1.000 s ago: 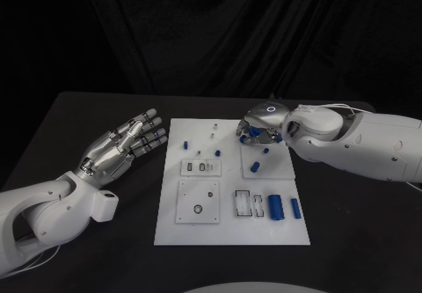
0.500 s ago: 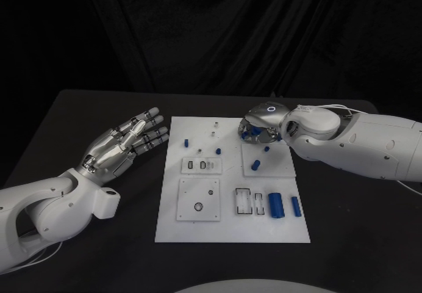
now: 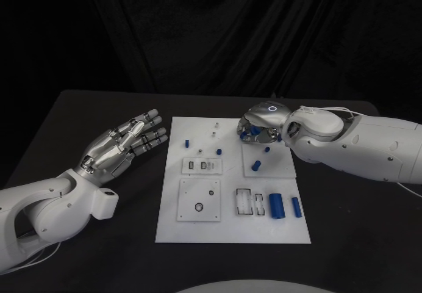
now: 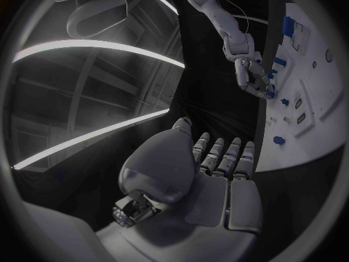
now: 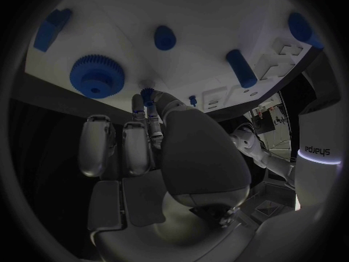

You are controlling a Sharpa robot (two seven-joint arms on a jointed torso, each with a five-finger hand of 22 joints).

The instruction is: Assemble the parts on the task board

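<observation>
Pinched at the fingertips of the silver right hand (image 5: 149, 151): a small blue toothed part (image 5: 148, 93), held just above the far right corner of the white rectangular task board (image 3: 230, 229), beside a larger blue gear (image 5: 96, 74) lying flat on that board. Also on the board, nearer its middle, a short blue cylinder (image 3: 256, 164), and toward its near right corner a thick blue cylinder (image 3: 276, 206) with a slimmer blue rod (image 3: 296, 207) beside it. Likely in hand: picking up the pinched piece from beside the gear. Called for next, by the look of it: a lift and a carry left to the small metal posts at the board's far side. Left of the board, well apart from it and above the black table (image 3: 97, 107): the silver left hand (image 3: 123, 143), palm sideways toward the board, fingers spread, holding nothing. Compared with a second ago: right hand shifted only slightly over the same corner, left hand and loose parts unchanged.
</observation>
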